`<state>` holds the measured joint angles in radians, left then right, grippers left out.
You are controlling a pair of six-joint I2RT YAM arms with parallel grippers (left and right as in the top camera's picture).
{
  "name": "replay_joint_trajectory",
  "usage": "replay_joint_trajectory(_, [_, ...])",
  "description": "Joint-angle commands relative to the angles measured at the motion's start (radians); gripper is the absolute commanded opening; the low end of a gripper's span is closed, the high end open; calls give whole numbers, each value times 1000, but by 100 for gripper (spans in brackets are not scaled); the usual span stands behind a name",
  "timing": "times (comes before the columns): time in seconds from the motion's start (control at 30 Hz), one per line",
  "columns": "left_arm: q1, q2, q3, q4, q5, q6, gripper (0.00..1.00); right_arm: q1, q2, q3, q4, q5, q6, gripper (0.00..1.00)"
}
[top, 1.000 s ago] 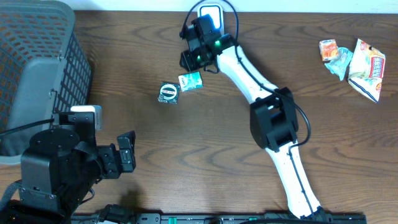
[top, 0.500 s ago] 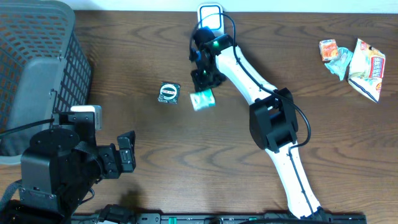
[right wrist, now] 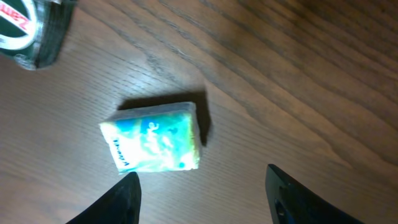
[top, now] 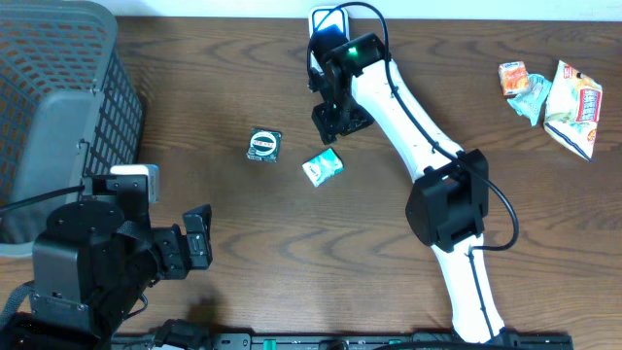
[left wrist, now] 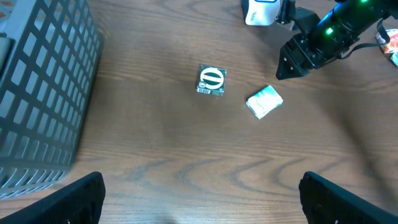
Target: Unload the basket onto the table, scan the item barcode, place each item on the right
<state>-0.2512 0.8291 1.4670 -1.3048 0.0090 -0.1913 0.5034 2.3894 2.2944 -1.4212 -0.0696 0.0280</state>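
The right fingers point(right wrist: 127, 199) stand apart with nothing between them. One small green-and-white packet point(right wrist: 152, 144) lies flat on the tabletop point(right wrist: 298, 74) just ahead of them, nearer the left-hand fingertip and not touching either one. From overhead, this packet point(top: 322, 167) sits just below the tips of the right fingers point(top: 335, 119).

One dark packet with a round green-and-white label point(top: 263, 145) lies near the first, farther out from the right fingers on the same side. One white scanner point(top: 328, 19) stands behind those fingers at the far edge of the tabletop.

The left fingers point(left wrist: 81, 199) are spread wide and hold nothing. Both packets lie well ahead of them, the round-label one point(left wrist: 212, 81) roughly straight ahead and the green-and-white one point(left wrist: 264, 101) beside it. One grey mesh basket point(left wrist: 37, 93) stands off to the side of the left fingers.

Well away from both pairs of fingers lies a cluster of what look like three snack wrappers point(top: 544, 92).
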Motion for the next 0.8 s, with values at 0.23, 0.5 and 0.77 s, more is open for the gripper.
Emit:
replay_joint_trajectory(0.23, [3,-1,9,-1,-2,-13,98,-2,10,0,-15,19,-32,36])
replay_joint_trajectory(0.5, [3,-1,9,-1,-2,-13,98,-71,11,0,-5,18,64,15])
replay_joint_trajectory(0.77, [3,-1,9,-1,-2,-13,98,-151,14,0,-58,3,80,1])
